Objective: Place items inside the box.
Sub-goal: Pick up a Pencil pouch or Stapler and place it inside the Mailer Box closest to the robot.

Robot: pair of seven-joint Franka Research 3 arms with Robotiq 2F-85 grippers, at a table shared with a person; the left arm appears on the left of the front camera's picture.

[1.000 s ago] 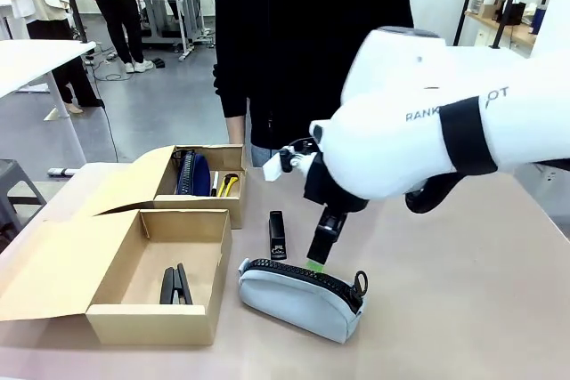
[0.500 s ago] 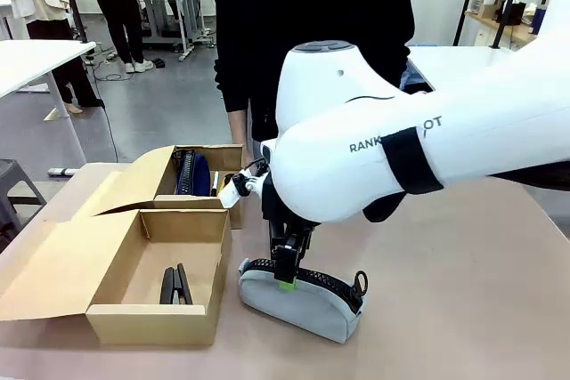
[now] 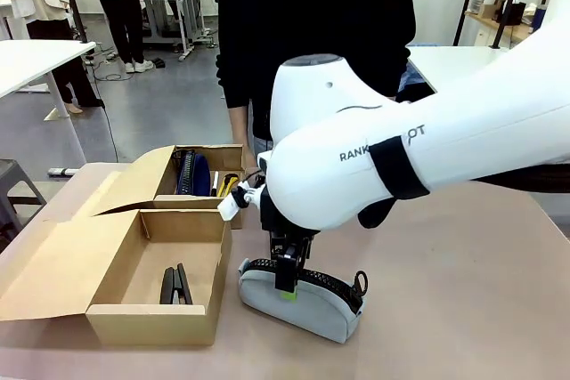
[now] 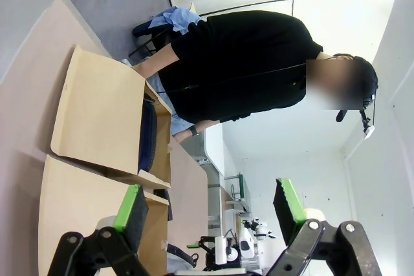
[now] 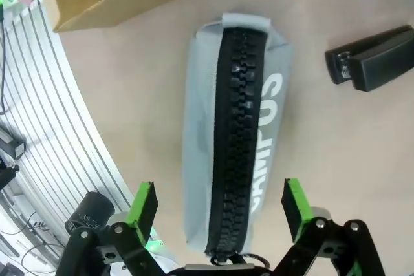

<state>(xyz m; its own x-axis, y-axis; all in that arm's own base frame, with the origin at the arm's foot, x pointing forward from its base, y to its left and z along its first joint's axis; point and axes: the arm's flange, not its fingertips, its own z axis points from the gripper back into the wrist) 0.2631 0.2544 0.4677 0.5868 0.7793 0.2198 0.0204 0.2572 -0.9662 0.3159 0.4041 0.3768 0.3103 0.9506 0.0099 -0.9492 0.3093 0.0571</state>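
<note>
A grey zipped pouch [image 3: 307, 298] lies on the table just right of the near box [image 3: 134, 318]. My right gripper [image 3: 286, 285] hangs straight over the pouch's left part. In the right wrist view the open green pads [image 5: 143, 206] stand on either side of the pouch [image 5: 236, 127], along its black zipper, without clamping it. A black stapler [image 5: 372, 63] lies on the table beside the pouch. Another black stapler [image 3: 175, 285] lies in the near box. The far box [image 3: 233, 156] holds a dark blue pouch [image 3: 191, 173] and a yellow-and-black tool [image 3: 228, 185]. My left gripper [image 4: 210, 214] is open and holds nothing.
A person in black [image 3: 312, 33] stands at the far edge, behind the boxes. Both boxes have their flaps [image 3: 49, 260] open toward the left. The tabletop [image 3: 463, 291] lies bare to the right of the pouch. The left wrist view looks sideways at the far box's flap [image 4: 97, 117].
My right arm has swung left and come down, from the pouch's right part to its left part. Its jaws stayed open. The stapler on the table is now hidden behind the arm in the front view.
</note>
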